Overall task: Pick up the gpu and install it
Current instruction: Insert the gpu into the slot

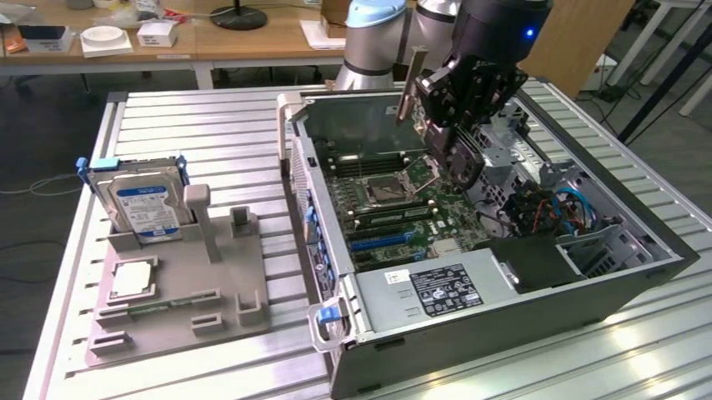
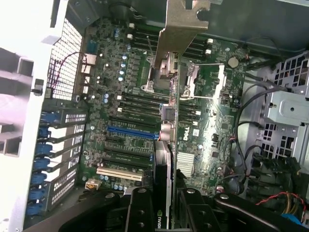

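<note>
The gpu [image 2: 169, 121] has a dull metal bracket [image 2: 182, 29]; the table [image 1: 200, 125] is ribbed, satin metal.

Room light comes evenly from overhead, cool white, with no hard shadows.

Exterior view: strong glare off the slatted metal table [image 1: 634, 350] at the near corner on the exterior view's right, where the slats wash out to white. The floor beyond is dim. The deeper bays of the open computer case [image 1: 523, 325] sit in shade. A small blue lamp [image 1: 528, 33] glows on the arm [image 1: 373, 42].

Wrist view: the pale case frame [image 2: 21, 72] is blown out to pure white, its detail lost. The motherboard [image 2: 120, 111] is unevenly lit. The metal end of the gpu [image 2: 170, 121] catches a warm tint. The gripper [image 2: 163, 203], clamped on the card, reads near-black, lit on its edges alone.
</note>
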### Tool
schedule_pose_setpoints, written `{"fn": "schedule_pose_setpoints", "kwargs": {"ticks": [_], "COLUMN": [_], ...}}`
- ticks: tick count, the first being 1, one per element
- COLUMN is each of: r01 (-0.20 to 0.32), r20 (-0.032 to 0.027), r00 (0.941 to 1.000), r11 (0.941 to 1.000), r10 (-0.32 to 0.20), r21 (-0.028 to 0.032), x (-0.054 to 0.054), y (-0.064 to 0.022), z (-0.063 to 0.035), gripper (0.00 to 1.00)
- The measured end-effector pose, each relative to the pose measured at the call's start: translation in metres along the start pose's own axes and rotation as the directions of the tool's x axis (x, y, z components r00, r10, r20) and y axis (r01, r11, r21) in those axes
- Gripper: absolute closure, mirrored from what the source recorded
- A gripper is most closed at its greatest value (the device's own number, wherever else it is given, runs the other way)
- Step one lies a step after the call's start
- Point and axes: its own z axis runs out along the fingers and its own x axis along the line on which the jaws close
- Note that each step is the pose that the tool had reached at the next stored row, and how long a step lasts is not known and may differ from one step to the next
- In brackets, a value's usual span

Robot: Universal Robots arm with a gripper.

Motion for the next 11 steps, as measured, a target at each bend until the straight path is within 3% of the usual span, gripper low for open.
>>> {"fn": "schedule_pose_setpoints", "kwargs": {"ticks": [11], "r01": [0.071], "r20": [-0.0033], "r00": [0.9974], "r11": [0.9975], "r10": [-0.071], "r21": [-0.0007], "x": [0.0], "y": [0.0], "z": [0.0001], "gripper": [0.73]}}
